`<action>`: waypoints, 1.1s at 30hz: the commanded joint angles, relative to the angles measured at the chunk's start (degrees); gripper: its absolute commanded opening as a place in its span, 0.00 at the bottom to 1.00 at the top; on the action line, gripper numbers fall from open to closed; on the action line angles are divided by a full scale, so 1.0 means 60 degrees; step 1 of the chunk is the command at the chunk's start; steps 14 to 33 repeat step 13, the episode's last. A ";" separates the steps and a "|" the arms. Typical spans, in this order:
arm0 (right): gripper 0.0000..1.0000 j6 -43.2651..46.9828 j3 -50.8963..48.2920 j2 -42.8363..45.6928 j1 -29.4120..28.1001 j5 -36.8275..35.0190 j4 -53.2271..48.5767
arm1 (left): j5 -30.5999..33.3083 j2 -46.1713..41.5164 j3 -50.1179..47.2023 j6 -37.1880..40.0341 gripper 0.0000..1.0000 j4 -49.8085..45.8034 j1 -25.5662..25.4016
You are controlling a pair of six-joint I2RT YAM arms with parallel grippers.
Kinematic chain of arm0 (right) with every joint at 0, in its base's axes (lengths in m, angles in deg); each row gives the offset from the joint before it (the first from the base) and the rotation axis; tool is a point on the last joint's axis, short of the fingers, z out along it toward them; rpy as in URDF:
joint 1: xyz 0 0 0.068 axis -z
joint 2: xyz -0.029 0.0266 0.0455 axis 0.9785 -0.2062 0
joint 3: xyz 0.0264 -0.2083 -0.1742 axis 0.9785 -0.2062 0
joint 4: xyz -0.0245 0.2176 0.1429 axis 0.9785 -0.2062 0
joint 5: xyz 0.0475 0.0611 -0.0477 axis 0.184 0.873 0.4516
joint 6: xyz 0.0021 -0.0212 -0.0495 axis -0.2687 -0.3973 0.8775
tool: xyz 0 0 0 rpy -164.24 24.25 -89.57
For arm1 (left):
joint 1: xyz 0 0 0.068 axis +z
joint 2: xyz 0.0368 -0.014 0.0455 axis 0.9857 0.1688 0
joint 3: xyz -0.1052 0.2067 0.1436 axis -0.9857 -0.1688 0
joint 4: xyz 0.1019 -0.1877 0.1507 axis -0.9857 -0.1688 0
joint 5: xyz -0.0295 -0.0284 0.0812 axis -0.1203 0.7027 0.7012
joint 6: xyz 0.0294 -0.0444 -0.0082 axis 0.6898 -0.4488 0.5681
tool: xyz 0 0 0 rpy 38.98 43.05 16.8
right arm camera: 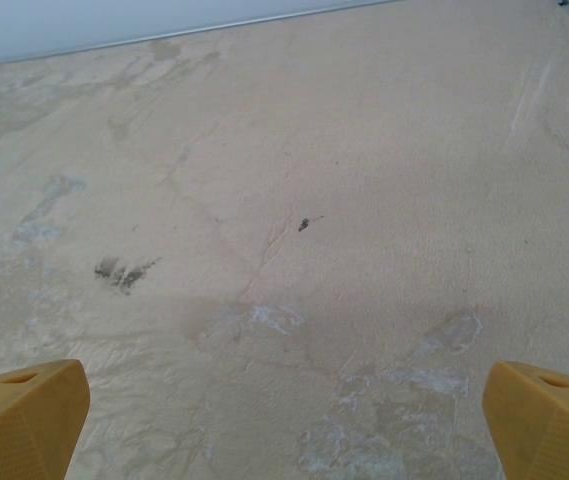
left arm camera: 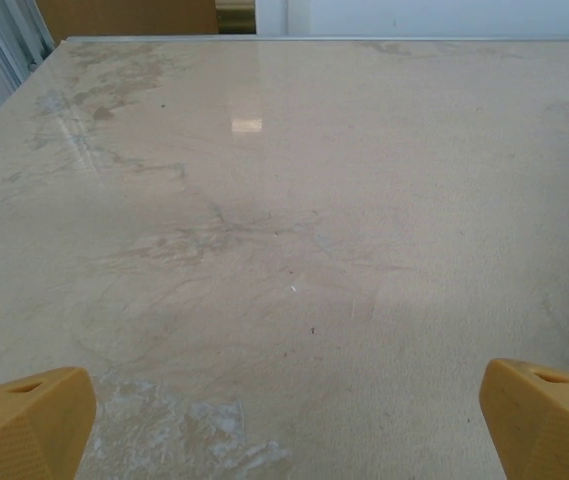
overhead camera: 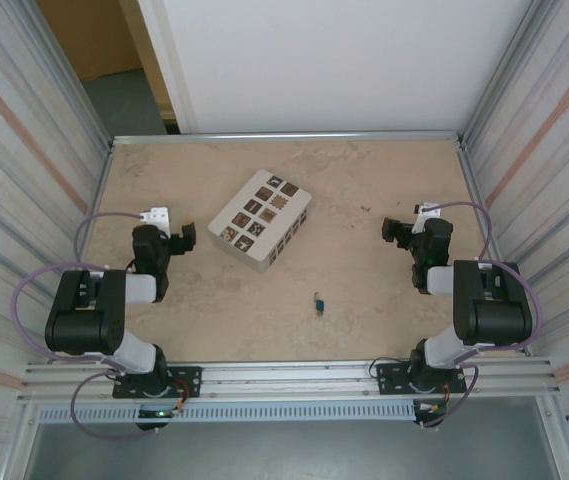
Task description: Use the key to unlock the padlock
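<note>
A small object with a dark top and a teal end [overhead camera: 319,303] lies on the beige table, near the front and midway between the arms. It is too small to tell whether it is the key, the padlock, or both together. My left gripper [overhead camera: 186,238] [left arm camera: 284,425] hovers at the left, pointing toward the back of the table, open, with bare tabletop between its yellow fingertips [left arm camera: 26,425]. My right gripper [overhead camera: 392,230] [right arm camera: 284,420] mirrors it at the right, also open and empty, with its yellow fingertips [right arm camera: 544,420] wide apart.
A white box with a grid of brown patterned squares [overhead camera: 259,220] lies tilted at the table's centre. Metal-framed walls enclose the table [overhead camera: 364,190] on the left, right and back. The arm bases stand on a rail [overhead camera: 284,380] at the front.
</note>
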 commanded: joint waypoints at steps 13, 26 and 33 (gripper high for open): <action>0.99 0.0254 0.0062 -0.0036 -0.0047 -0.0126 -0.0098 | 0.0139 0.0001 0.0233 0.0346 0.99 -0.0146 -0.0161; 0.99 0.0254 0.0062 -0.0036 -0.0047 -0.0126 -0.0098 | 0.0139 0.0001 0.0233 0.0346 0.99 -0.0146 -0.0161; 0.99 0.0254 0.0062 -0.0036 -0.0047 -0.0126 -0.0098 | 0.0139 0.0001 0.0233 0.0346 0.99 -0.0146 -0.0161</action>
